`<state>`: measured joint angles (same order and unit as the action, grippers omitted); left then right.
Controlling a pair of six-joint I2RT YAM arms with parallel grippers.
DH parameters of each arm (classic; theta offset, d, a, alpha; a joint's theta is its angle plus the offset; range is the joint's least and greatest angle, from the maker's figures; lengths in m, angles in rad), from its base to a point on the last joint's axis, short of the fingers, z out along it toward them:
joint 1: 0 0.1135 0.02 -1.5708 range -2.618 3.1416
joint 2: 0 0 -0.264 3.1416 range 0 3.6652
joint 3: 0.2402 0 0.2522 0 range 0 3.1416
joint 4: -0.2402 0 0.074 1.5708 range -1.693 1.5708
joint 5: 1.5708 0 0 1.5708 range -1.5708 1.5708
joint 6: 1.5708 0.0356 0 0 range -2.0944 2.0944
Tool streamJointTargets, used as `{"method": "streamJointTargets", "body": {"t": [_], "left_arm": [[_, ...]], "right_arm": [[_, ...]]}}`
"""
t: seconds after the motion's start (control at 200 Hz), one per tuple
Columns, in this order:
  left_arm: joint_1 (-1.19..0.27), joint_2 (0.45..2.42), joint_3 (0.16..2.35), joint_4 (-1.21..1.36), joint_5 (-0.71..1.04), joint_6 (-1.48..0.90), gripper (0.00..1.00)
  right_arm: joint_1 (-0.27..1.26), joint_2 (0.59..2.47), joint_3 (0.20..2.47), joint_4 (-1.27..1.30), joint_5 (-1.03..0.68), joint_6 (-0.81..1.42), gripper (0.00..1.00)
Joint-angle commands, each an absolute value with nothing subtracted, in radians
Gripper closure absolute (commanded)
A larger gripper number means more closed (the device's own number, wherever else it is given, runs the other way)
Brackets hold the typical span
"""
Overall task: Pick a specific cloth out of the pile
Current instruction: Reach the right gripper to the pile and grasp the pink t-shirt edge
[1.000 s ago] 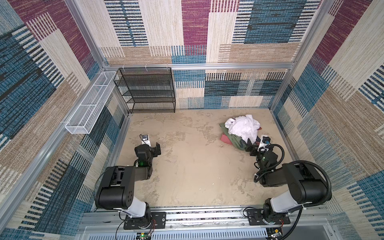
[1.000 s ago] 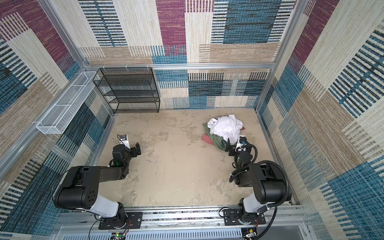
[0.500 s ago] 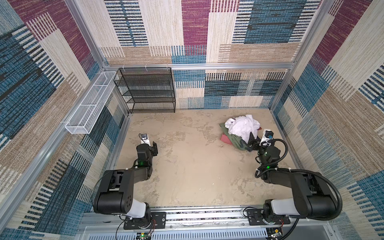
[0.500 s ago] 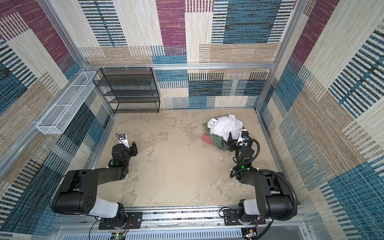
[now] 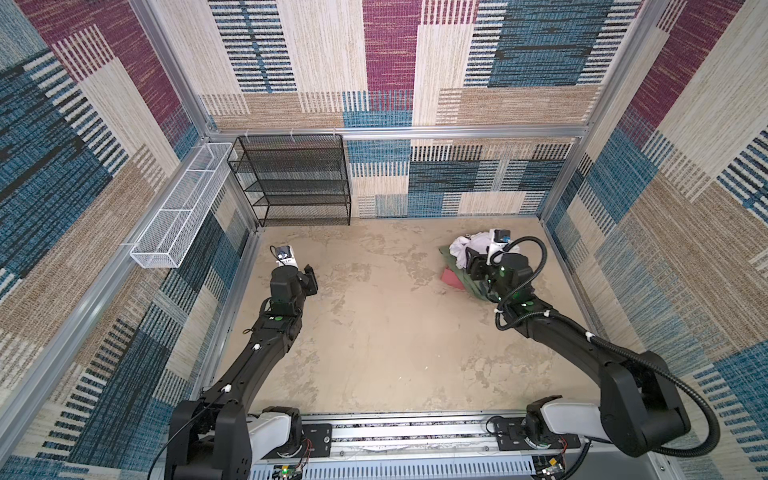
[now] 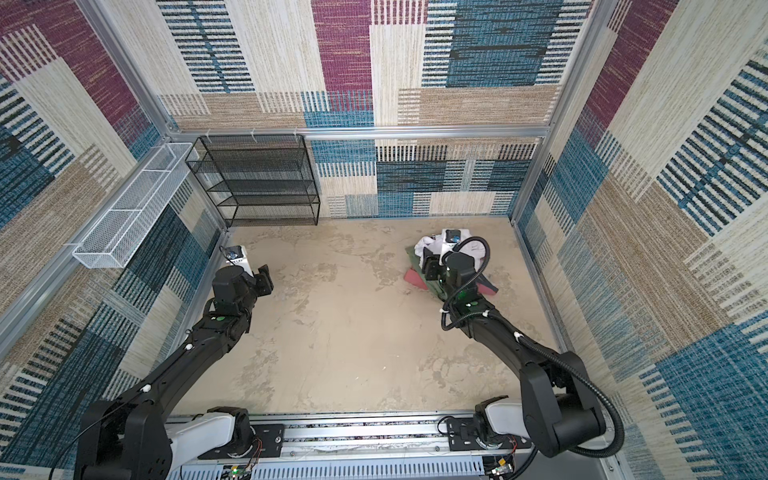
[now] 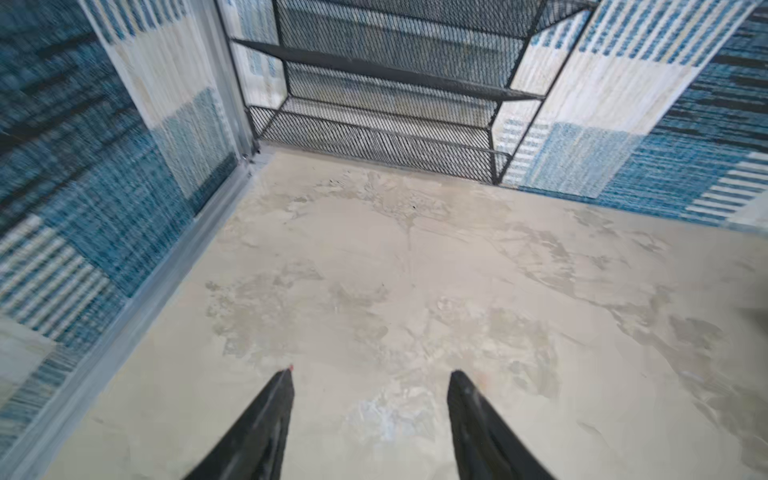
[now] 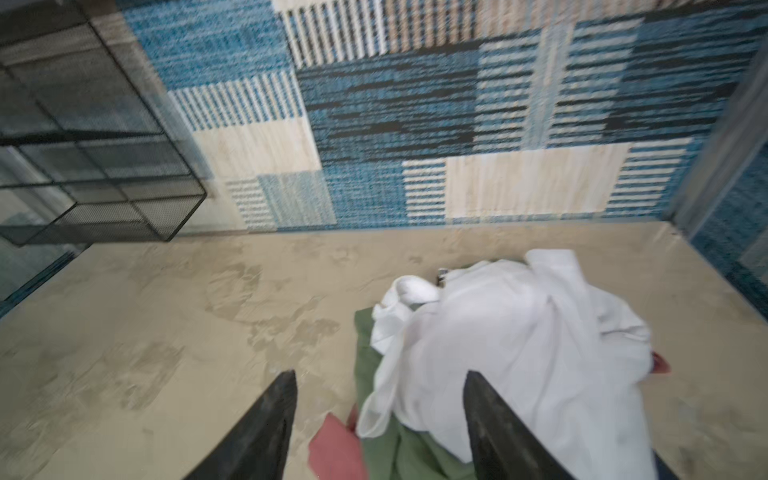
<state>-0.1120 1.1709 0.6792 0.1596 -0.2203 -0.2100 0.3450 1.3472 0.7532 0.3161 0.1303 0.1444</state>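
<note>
The pile point(image 5: 478, 257) lies at the back right of the table: a white garment point(image 8: 519, 332) on top of an olive-green one point(image 8: 365, 345). The cloth, brick-red, lies underneath, with only a corner showing at the pile's near-left edge point(image 5: 453, 277) point(image 6: 415, 277) point(image 8: 336, 451). A small red bit point(image 8: 660, 363) shows at the pile's right side. My right gripper point(image 8: 380, 374) hovers open just over the pile's near-left edge point(image 5: 473, 266), its jaws straddling the green and white folds and holding nothing. My left gripper point(image 7: 372, 370) is open over bare table at the left point(image 5: 309, 276).
A black mesh shelf rack point(image 5: 295, 178) stands at the back left against the wall. A white wire basket point(image 5: 183, 208) hangs on the left wall. Patterned walls close in the table on three sides, with the right wall close beside the pile.
Both arms have stretched further back along the table. My right gripper has moved from just in front of the pile to over its near-left edge.
</note>
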Motion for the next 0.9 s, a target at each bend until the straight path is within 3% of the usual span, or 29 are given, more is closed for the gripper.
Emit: {"method": "streamJointTargets", "body": {"t": [0.0,0.466,0.896], "left_arm": [[-0.123,1.172,0.701,0.021,-0.136,-0.299,0.38],[-0.126,1.231,0.735,0.012,-0.070,-0.327,0.39],[-0.126,1.248,0.719,0.012,-0.082,-0.330,0.40]], "right_arm": [[0.417,1.420,0.817,0.118,0.114,0.144,0.37],[0.469,1.706,1.020,-0.014,0.202,0.134,0.43],[0.498,1.813,1.092,-0.078,0.330,0.124,0.51]]}}
